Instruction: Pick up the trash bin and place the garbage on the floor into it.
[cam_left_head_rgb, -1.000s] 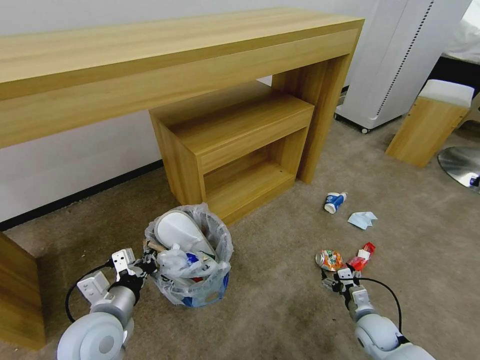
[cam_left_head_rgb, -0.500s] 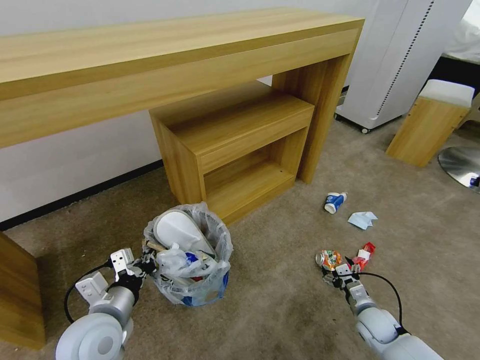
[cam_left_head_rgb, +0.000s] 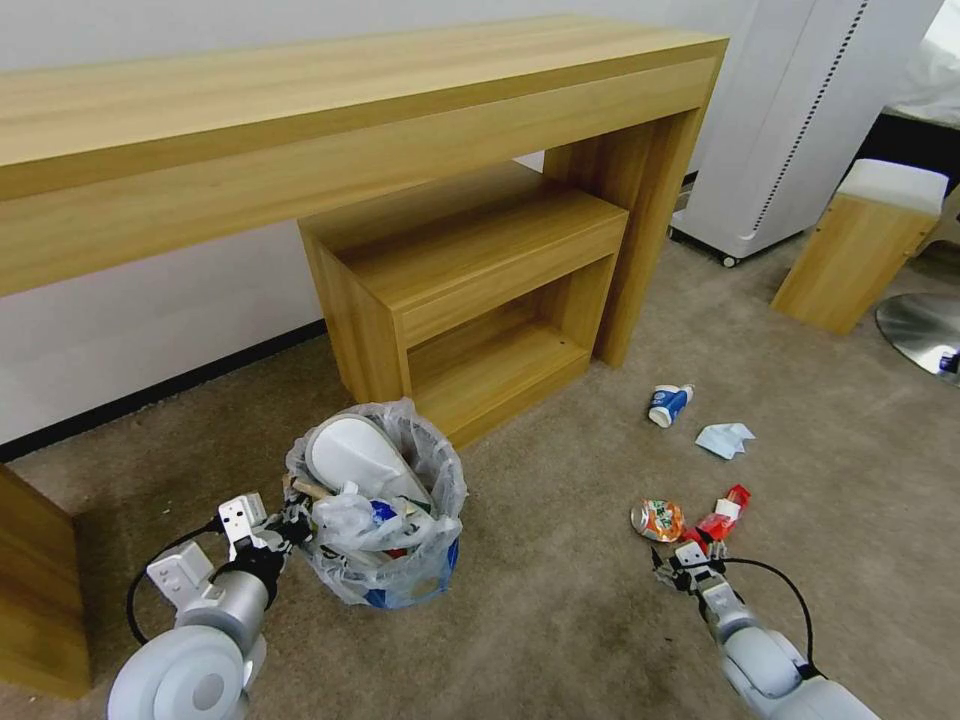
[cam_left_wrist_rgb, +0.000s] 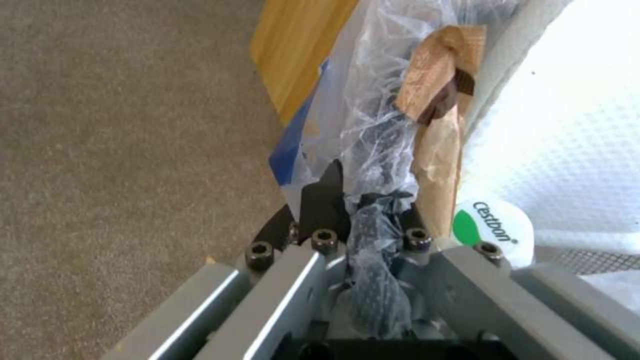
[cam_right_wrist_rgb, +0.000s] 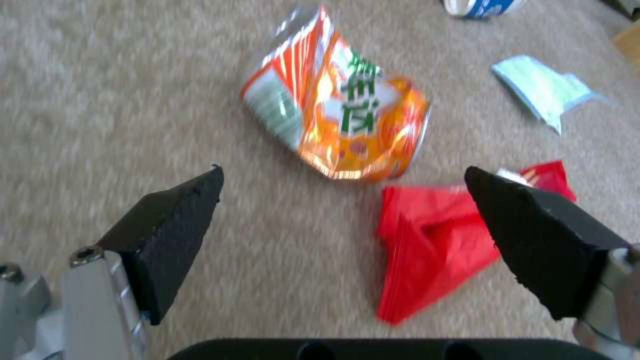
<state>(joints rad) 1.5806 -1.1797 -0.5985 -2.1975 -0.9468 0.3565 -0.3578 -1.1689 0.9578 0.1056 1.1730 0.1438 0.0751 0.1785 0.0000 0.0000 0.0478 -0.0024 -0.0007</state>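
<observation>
Both arms are pale grey-white with rounded joint housings and looping black cables; the left end effector (cam_left_wrist_rgb: 360, 210) has grey metal links with black hex screws, the right end effector (cam_right_wrist_rgb: 343, 230) has black wedge-shaped fingertips (cam_right_wrist_rgb: 170, 225) on silver mounts

Crinkly clear plastic lining the trash bin (cam_left_head_rgb: 385, 560), matt short-pile floor (cam_left_head_rgb: 560, 620), shiny crushed metal can (cam_right_wrist_rgb: 340, 125)
</observation>
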